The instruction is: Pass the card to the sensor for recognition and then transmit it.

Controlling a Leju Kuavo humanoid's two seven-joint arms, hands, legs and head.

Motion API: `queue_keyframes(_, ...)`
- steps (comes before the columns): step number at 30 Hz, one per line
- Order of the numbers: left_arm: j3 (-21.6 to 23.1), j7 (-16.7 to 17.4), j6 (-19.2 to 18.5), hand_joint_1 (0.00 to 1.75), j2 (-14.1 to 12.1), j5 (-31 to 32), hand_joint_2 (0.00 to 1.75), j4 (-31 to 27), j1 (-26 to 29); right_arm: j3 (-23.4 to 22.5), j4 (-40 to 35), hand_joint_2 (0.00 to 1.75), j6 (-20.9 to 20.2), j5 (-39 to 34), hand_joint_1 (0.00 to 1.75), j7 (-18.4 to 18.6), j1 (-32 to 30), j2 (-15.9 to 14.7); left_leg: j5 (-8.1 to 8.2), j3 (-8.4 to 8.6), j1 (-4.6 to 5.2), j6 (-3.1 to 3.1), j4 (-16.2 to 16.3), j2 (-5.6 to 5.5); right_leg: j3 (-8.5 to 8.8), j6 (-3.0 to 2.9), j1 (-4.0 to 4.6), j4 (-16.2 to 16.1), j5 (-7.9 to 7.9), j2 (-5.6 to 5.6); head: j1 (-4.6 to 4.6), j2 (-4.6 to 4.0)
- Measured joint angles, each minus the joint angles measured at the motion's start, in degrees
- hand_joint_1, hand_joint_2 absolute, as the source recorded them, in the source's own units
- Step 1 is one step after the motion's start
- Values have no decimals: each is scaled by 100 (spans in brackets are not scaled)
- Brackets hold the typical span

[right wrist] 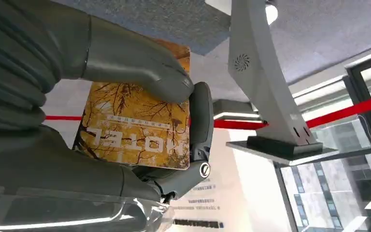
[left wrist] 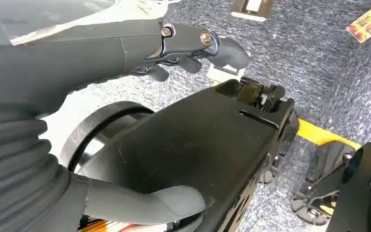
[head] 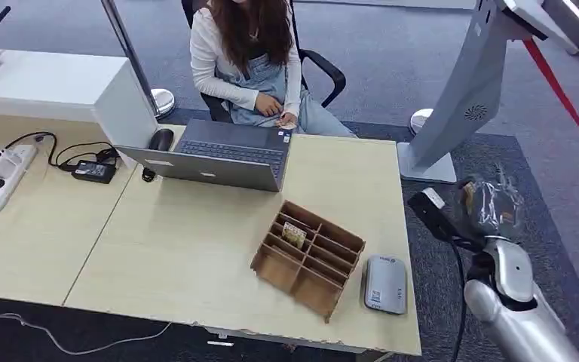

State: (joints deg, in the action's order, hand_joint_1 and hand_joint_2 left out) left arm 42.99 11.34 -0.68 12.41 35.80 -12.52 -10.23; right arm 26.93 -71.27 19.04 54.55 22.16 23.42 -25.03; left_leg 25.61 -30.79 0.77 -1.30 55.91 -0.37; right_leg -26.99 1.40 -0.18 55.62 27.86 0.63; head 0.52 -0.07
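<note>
A yellow hotel card point(right wrist: 135, 125) sits pinched between the thumb and fingers of the right hand point(right wrist: 125, 121), raised beside the table point(head: 196, 249), right of the grey sensor point(head: 385, 283). The left hand point(left wrist: 140, 121) hangs with fingers loosely apart, holding nothing.

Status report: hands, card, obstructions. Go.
Right hand grips card, raised off table beside kiosk. Left hand hangs empty, fingers apart. Nothing blocking.

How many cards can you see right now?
3: one card held in the right hand, one lying on the floor, one standing in the wooden organizer at. More may sit hidden in its other slots.
</note>
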Motion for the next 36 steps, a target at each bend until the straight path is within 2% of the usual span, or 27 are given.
queue_keyframes(8,17,-15,15,0,0,92,175,0,-2,0,151,175,-7,9,175,-66,-22,61,0,-1,0,0,0,0,0,0,1,0,0,0,0,0)
queue_keyframes(11,31,-28,15,0,0,120,175,0,-2,37,214,175,-11,72,175,-29,-21,168,0,-3,-1,0,-1,-2,3,0,4,1,0,1,0,0)
queue_keyframes(13,33,-48,15,0,0,116,175,0,-2,85,273,175,-83,164,175,99,2,352,0,-3,-3,1,-1,-1,2,-1,5,2,0,0,0,0)
queue_keyframes(15,33,-63,13,0,0,114,175,0,-2,162,317,175,-190,173,175,144,18,470,0,-2,-3,1,-1,-5,2,-1,5,2,1,3,0,0)
queue_keyframes(18,33,-94,0,0,0,116,175,0,-1,271,371,175,-550,-222,175,138,55,570,-1,-3,-4,2,-1,-18,1,-1,5,2,1,16,0,0)
queue_keyframes(24,33,-151,-35,0,-2,131,175,2,-2,419,393,175,-1230,-710,175,155,161,649,-1,-5,-2,2,-1,-16,0,-1,3,3,1,15,0,0)
queue_keyframes(31,35,-168,-39,0,-2,140,175,4,-1,564,393,175,-1390,-800,175,199,242,658,-1,-5,-2,2,-1,-16,1,-1,3,3,1,14,0,0)
queue_keyframes(36,39,-203,-46,0,-2,173,175,4,-1,676,297,175,-1687,-852,175,429,370,618,-1,-4,-2,2,-1,-15,0,-1,3,3,1,14,0,0)
